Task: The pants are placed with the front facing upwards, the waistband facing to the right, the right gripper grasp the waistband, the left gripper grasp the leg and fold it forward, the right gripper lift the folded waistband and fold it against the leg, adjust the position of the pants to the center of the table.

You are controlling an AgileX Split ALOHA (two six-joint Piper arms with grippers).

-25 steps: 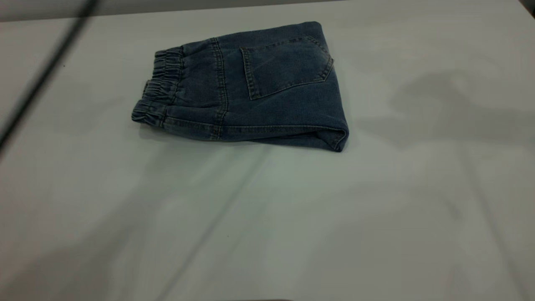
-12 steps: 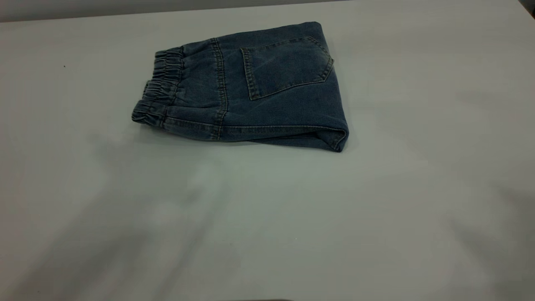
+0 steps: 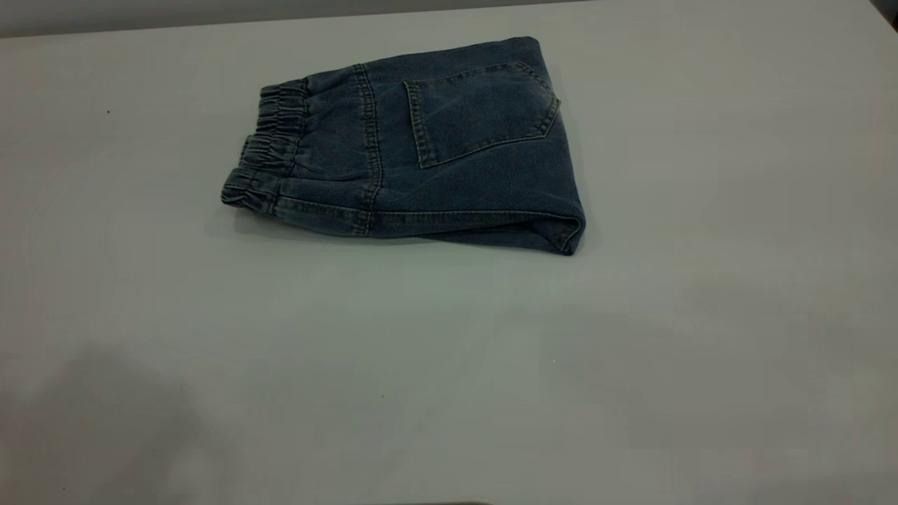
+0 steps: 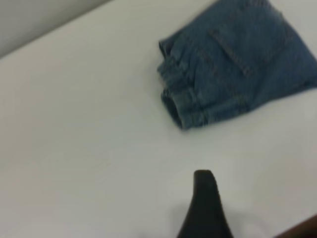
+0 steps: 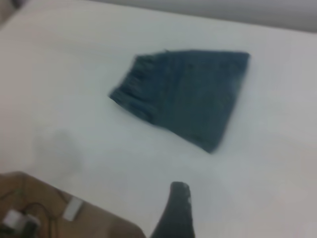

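Observation:
The pants lie folded into a compact blue denim packet on the far half of the table, with the patch back pocket facing up. The waistband is gathered at the packet's left end. Neither arm appears in the exterior view. In the left wrist view, my left gripper shows one black finger over bare table, well short of the pants. My right gripper likewise shows one finger, far from the pants. Both are open and hold nothing.
The table's far edge runs just behind the pants. Past the table's near edge, the right wrist view shows a brown surface with cables and a small white box. A brown corner also shows in the left wrist view.
A dark blurred cable at the exterior view's left edge a second ago has left the view. The arms' shadows have slid toward the near edge. The pants have not moved.

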